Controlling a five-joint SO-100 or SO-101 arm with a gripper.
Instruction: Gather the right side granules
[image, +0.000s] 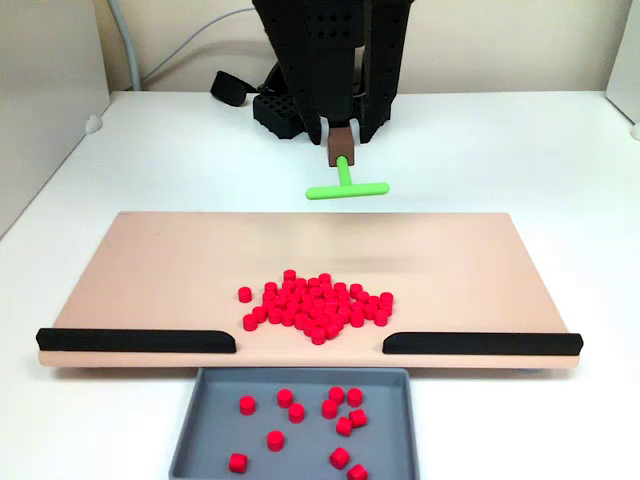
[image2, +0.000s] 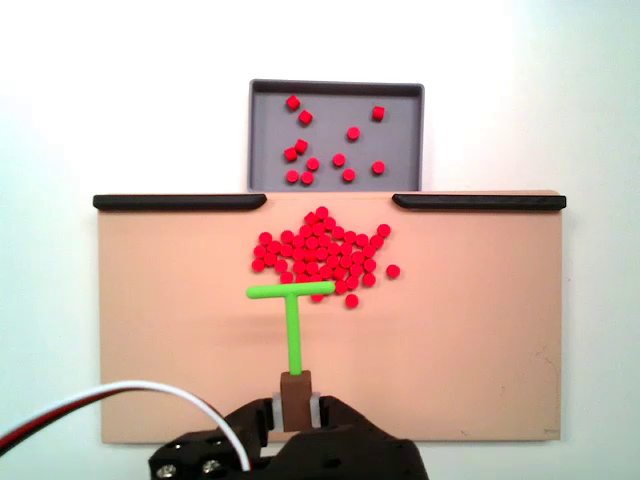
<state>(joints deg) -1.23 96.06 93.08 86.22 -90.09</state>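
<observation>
Granules (image: 318, 307), tiny bright red pellets, lie heaped mid-board on a tan board (image: 150, 260) well ahead of the hand (image: 343, 140), between two black rails (image: 135, 340). The hand (image2: 297, 398) pinches the brown base of a green T-shaped tool (image2: 293, 315), whose crossbar sits just short of the heap in a fixed view. Beyond the board, farthest from the hand, a gray tray (image2: 262, 140) on the white tabletop (image: 500, 140) holds about a dozen more pellets.
</observation>
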